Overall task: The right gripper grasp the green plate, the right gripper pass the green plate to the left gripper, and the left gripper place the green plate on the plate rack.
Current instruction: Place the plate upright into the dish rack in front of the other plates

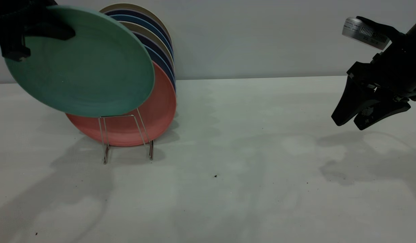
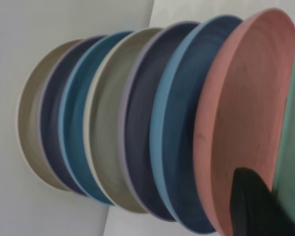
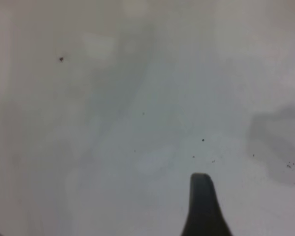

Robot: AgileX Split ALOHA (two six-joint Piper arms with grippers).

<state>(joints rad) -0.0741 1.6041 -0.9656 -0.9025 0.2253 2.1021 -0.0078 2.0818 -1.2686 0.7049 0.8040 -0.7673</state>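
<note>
Green plate [image 1: 83, 64]: round, matte teal-green, shallow raised rim, tilted, clamped at its upper edge between the left gripper [image 1: 24, 32] fingers, hanging below them. Plate rack [image 1: 127, 138]: thin silver wire loops, upright, lower than the fingers, just behind the plate's lower edge. Right gripper [image 1: 349, 123]: empty, fingers nearly wide open, well apart.

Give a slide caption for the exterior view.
Left gripper holds the green plate above the plate rack; right gripper hangs empty.

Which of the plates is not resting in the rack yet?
The green plate, held up by the left gripper in front of the pink plate; the others stand in the plate rack.
</note>
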